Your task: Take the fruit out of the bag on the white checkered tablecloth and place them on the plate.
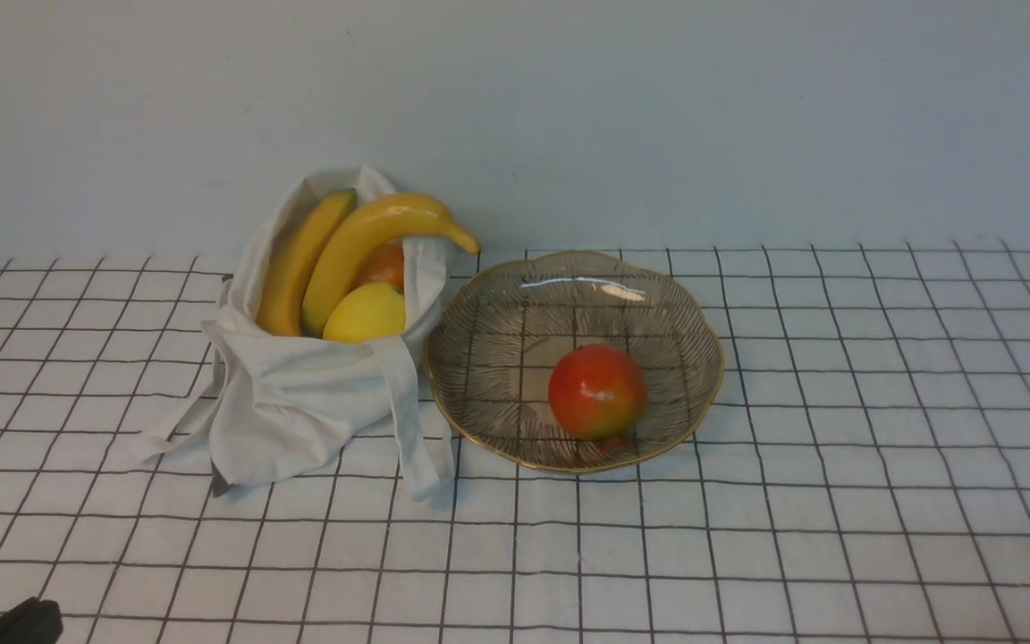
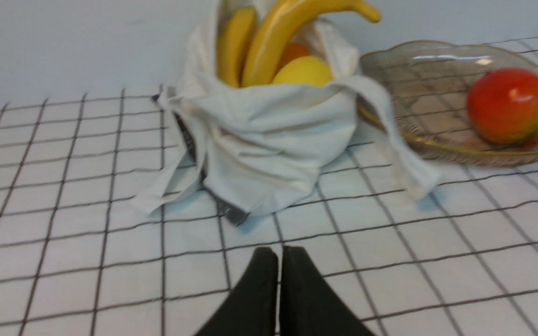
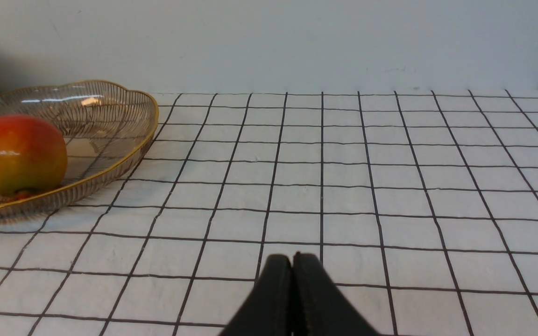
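Note:
The off-white cloth bag (image 1: 300,394) stands on the white checkered tablecloth (image 1: 837,501), left of the plate (image 1: 658,295). In the bag are two yellow bananas (image 1: 363,241), a yellow-green round fruit (image 1: 365,313) and a small orange-red fruit (image 1: 383,265), partly hidden. The red fruit (image 1: 596,391) lies in the plate. My left gripper (image 2: 278,252) is shut and empty, well above the cloth in front of the bag (image 2: 269,140); only a dark bit of it shows at the front view's bottom left corner (image 1: 19,623). My right gripper (image 3: 292,258) is shut and empty, right of the plate (image 3: 110,154).
A plain pale wall (image 1: 658,116) runs along the back edge of the table. One long bag handle (image 1: 412,420) hangs down beside the plate's near left rim; another (image 1: 171,429) trails left on the cloth.

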Controlling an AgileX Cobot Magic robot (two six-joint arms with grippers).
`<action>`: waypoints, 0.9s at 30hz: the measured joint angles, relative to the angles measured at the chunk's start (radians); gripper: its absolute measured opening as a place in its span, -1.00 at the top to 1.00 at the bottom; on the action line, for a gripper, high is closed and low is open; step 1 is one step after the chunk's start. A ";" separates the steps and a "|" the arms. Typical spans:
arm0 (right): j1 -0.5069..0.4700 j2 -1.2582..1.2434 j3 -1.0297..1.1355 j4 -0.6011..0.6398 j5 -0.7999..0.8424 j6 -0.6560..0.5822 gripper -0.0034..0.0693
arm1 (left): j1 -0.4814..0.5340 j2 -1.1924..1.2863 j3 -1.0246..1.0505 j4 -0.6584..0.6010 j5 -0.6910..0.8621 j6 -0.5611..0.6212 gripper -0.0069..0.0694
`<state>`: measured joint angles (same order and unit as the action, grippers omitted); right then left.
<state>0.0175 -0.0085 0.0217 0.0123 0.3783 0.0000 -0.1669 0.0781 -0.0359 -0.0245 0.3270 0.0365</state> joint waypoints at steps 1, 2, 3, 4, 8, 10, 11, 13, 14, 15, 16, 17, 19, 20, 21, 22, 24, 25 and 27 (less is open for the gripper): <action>0.000 0.000 0.000 0.000 0.000 0.000 0.95 | 0.023 -0.004 0.015 0.003 0.000 0.000 0.84; 0.000 0.000 0.000 0.000 0.000 0.000 0.95 | 0.045 -0.016 0.034 0.005 -0.001 0.000 0.84; 0.000 0.000 0.000 0.000 0.000 0.000 0.95 | 0.058 -0.028 0.044 0.006 -0.003 0.000 0.84; 0.000 0.000 0.000 0.000 0.000 0.000 0.95 | 0.065 -0.039 0.054 0.009 -0.002 0.000 0.84; 0.000 0.000 0.000 0.000 0.000 0.000 0.95 | 0.071 -0.086 0.063 0.015 0.019 0.000 0.84; 0.000 0.000 0.000 0.000 0.000 0.000 0.95 | 0.072 -0.088 0.063 0.015 0.039 0.000 0.84; 0.000 0.000 0.000 0.000 0.000 0.000 0.95 | 0.072 -0.088 0.064 0.015 0.043 0.000 0.84; 0.000 0.000 0.000 0.000 0.000 0.000 0.95 | 0.072 -0.088 0.064 0.015 0.046 0.000 0.84; 0.000 0.000 0.000 0.000 0.000 0.000 0.95 | 0.074 -0.088 0.064 0.015 0.046 0.000 0.84; 0.000 0.000 0.000 0.000 0.000 0.000 0.95 | 0.076 -0.088 0.064 0.015 0.046 0.000 0.84; 0.000 0.000 0.000 0.000 0.000 0.000 0.95 | 0.081 -0.088 0.064 0.015 0.046 0.000 0.84; 0.000 0.000 0.000 0.000 0.000 0.000 0.95 | 0.086 -0.088 0.064 0.015 0.046 0.000 0.84; 0.000 0.000 0.000 0.000 0.000 0.000 0.95 | 0.110 -0.088 0.064 0.015 0.047 0.000 0.84; 0.000 0.000 0.000 0.000 0.000 0.000 0.95 | 0.118 -0.088 0.064 0.015 0.047 0.000 0.84; 0.000 0.000 0.000 0.000 0.000 0.000 0.95 | 0.127 -0.088 0.064 0.015 0.047 0.000 0.84; 0.000 0.000 0.000 0.000 0.000 0.000 0.95 | 0.133 -0.088 0.064 0.015 0.047 0.000 0.84; 0.000 0.000 0.000 0.000 0.000 0.000 0.95 | 0.140 -0.088 0.064 0.015 0.047 0.000 0.84; 0.000 0.000 0.000 0.000 0.000 0.000 0.95 | 0.141 -0.088 0.064 0.015 0.047 0.000 0.84; 0.000 0.000 0.000 0.000 0.000 0.000 0.95 | 0.141 -0.088 0.064 0.015 0.047 0.000 0.84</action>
<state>0.0175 -0.0085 0.0217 0.0123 0.3783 0.0000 -0.0255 -0.0103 0.0280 -0.0091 0.3736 0.0365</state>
